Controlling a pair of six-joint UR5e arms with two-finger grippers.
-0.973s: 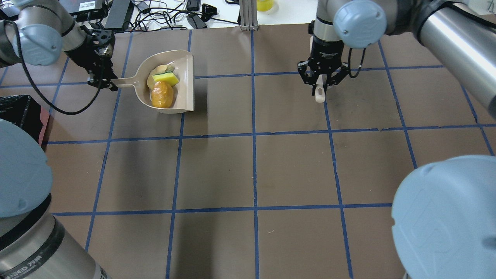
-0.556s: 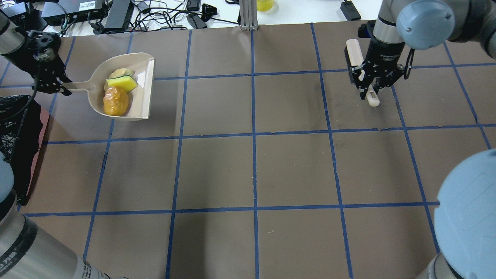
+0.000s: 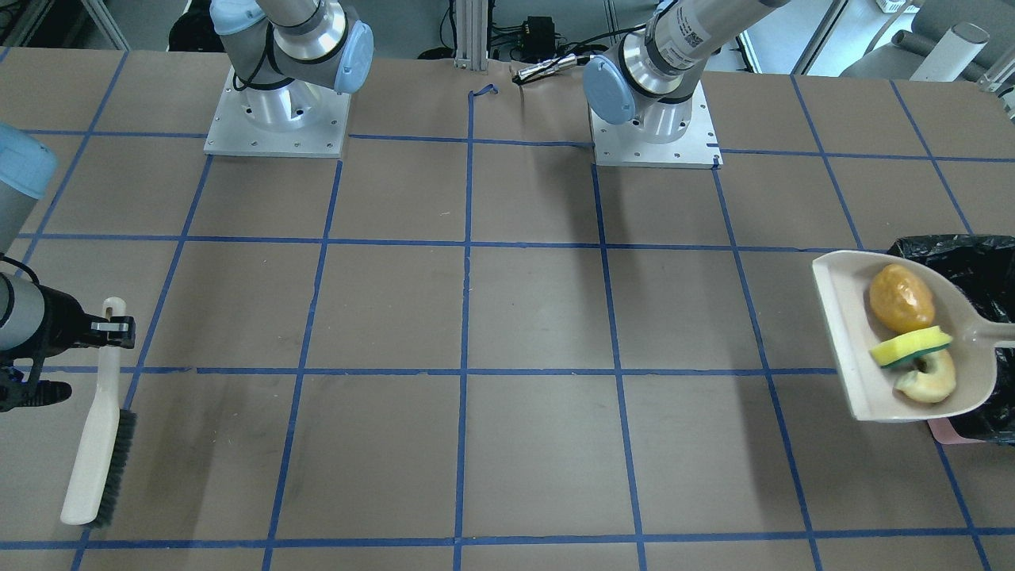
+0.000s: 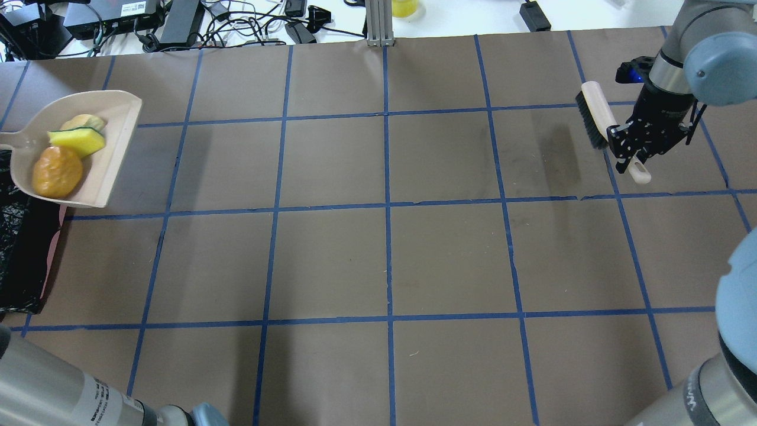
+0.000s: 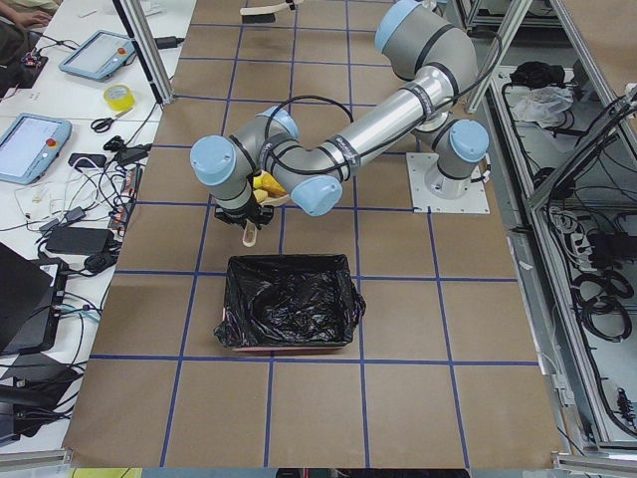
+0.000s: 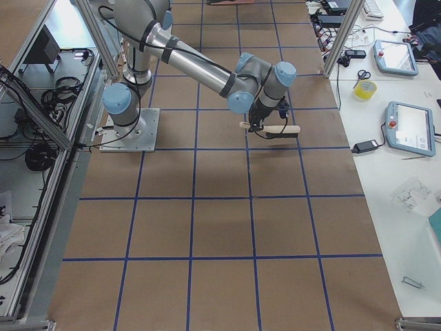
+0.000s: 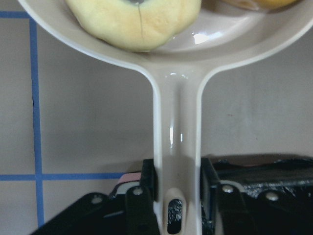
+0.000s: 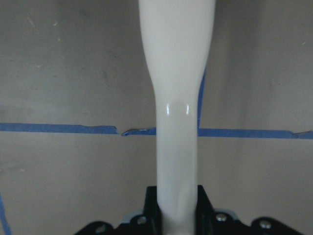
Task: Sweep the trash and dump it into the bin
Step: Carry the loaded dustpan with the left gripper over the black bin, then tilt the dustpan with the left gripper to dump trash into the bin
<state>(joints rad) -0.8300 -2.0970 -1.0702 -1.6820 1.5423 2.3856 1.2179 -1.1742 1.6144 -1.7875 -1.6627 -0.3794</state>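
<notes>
The beige dustpan holds the trash: an orange-brown lump, a yellow sponge with a green layer and a pale half-ring slice. My left gripper is shut on the dustpan's handle. It holds the pan level at the table's left edge, partly over the pink bin with the black bag. In the front-facing view the pan overlaps the bin. My right gripper is shut on the handle of the beige hand brush at the far right.
Cables and electronics line the table's far edge, with an aluminium post and a yellow tape roll. The arm bases stand at the robot's side. Tablets lie on a side bench.
My left arm has carried the loaded dustpan leftward to the bin's edge. My right arm has carried the brush rightward, away from the middle.
</notes>
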